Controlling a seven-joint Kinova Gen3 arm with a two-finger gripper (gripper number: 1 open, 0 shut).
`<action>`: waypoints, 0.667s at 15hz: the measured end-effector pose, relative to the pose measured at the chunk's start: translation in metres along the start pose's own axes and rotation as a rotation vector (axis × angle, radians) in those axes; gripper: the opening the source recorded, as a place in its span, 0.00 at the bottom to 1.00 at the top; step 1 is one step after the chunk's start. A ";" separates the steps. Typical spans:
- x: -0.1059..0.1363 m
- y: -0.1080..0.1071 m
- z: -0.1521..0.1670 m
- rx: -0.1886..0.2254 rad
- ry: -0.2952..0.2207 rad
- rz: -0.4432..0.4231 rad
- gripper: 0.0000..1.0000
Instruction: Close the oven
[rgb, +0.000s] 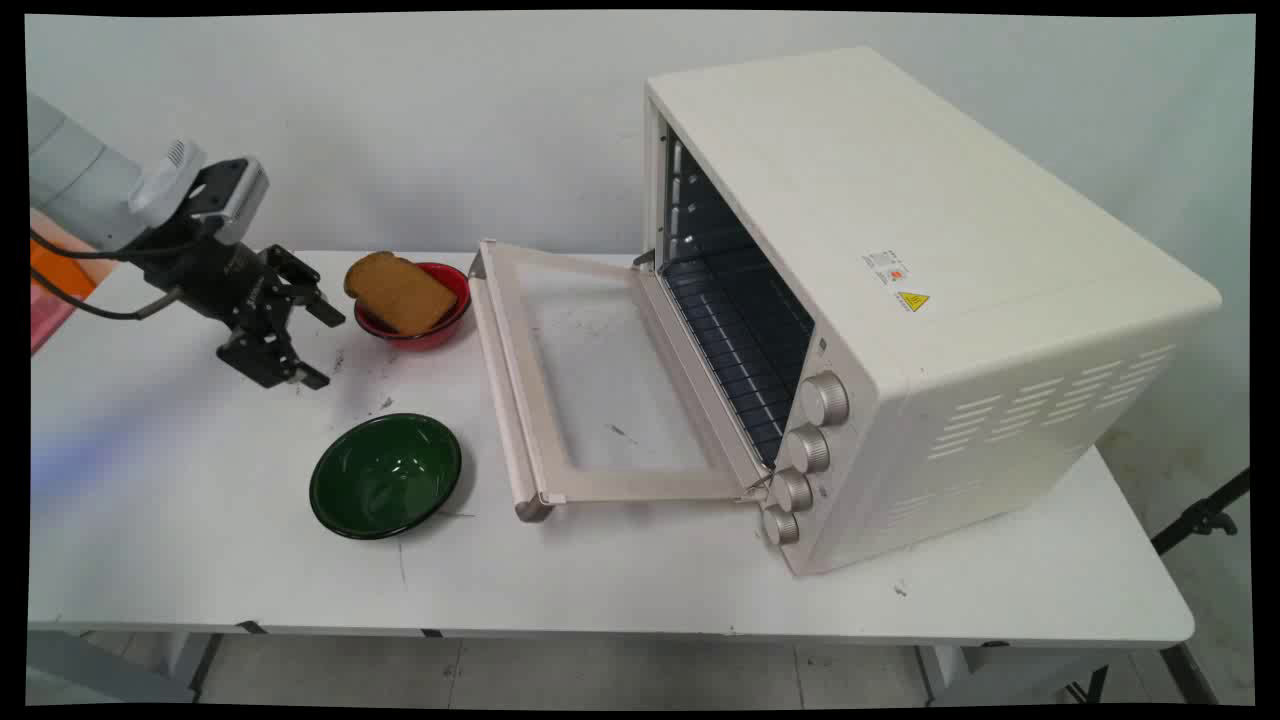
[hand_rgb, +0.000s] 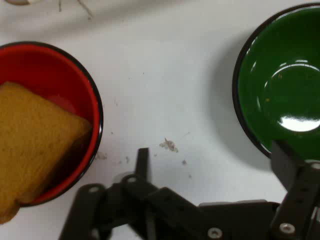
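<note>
toast slice (rgb: 400, 292), a brown square of bread, lies tilted in the round red bowl with a black rim (rgb: 440, 322), one corner poking over the rim. my black two-finger gripper (rgb: 314, 347) hovers above the white table (rgb: 620, 570) just left of that red bowl, fingers spread apart and holding nothing. a shiny dark green bowl (rgb: 385, 474) sits empty on the table nearer the front than the red bowl, apart from it. right of the red bowl stands a cream toaster oven (rgb: 930, 300), its glass door (rgb: 590, 385) folded down flat, a wire rack (rgb: 735, 350) inside.
</note>
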 end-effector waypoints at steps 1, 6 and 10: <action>0.002 0.000 0.001 0.000 0.004 -0.002 0.00; 0.018 0.000 0.014 0.008 0.031 -0.014 0.00; 0.034 0.005 0.037 0.019 0.051 -0.030 0.00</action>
